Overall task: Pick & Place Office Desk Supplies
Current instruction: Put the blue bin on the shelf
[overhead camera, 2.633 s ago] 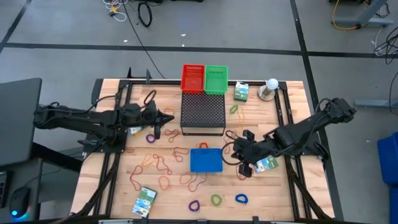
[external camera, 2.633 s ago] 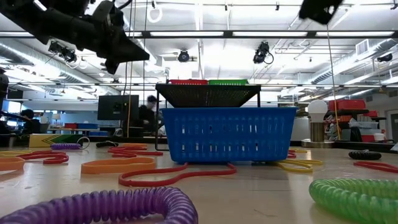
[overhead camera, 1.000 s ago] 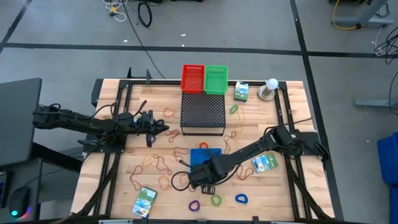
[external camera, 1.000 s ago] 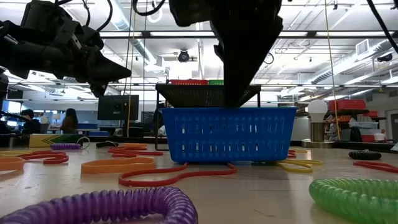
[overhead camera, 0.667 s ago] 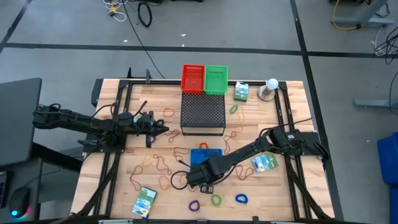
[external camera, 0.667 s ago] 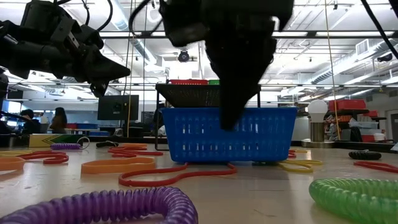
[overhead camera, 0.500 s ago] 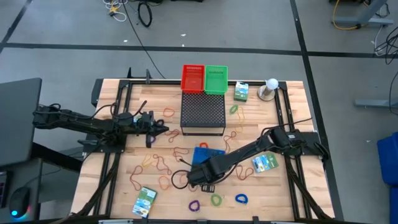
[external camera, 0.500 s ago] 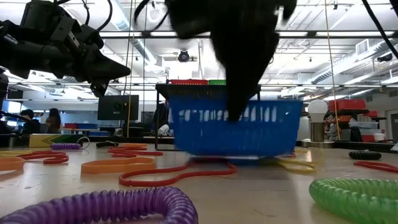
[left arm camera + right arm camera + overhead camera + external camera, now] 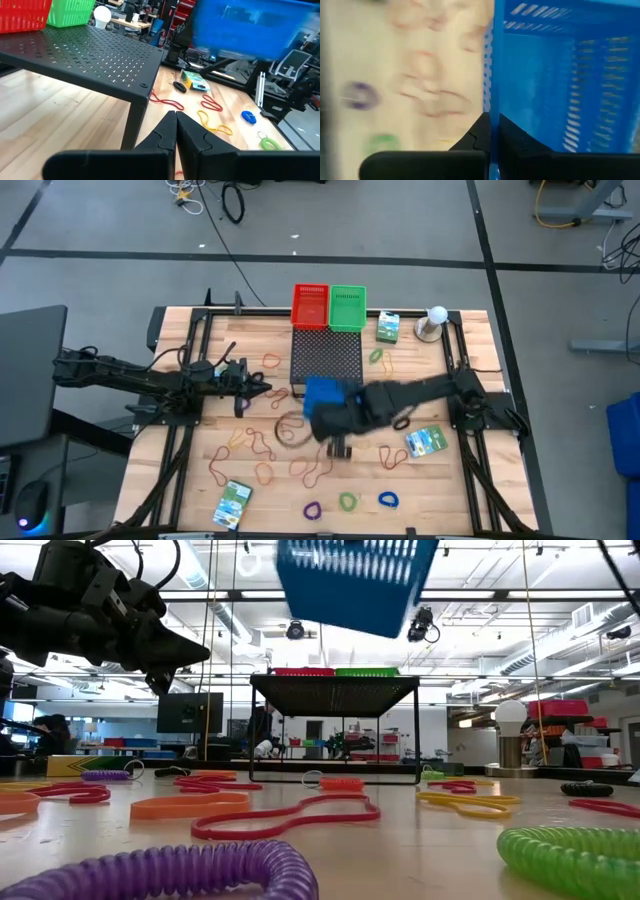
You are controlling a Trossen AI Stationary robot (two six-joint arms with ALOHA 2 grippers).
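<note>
Wooden tabletop strewn with rubber bands; the right gripper pinches the blue basket wall, aloft near centre. Thin edge-hold may slip. Left gripper, shut, waits at nine o'clock.

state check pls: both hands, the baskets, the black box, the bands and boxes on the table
right hand: shut on the wall of the blue basket
blue basket: lifted clear of the table, tilted
left hand: shut, empty, beside the black perforated box
black perforated box: upright on the table
red basket: upright
green basket: upright
rubber bands: loose on the table
green-white boxes: lying flat
</note>
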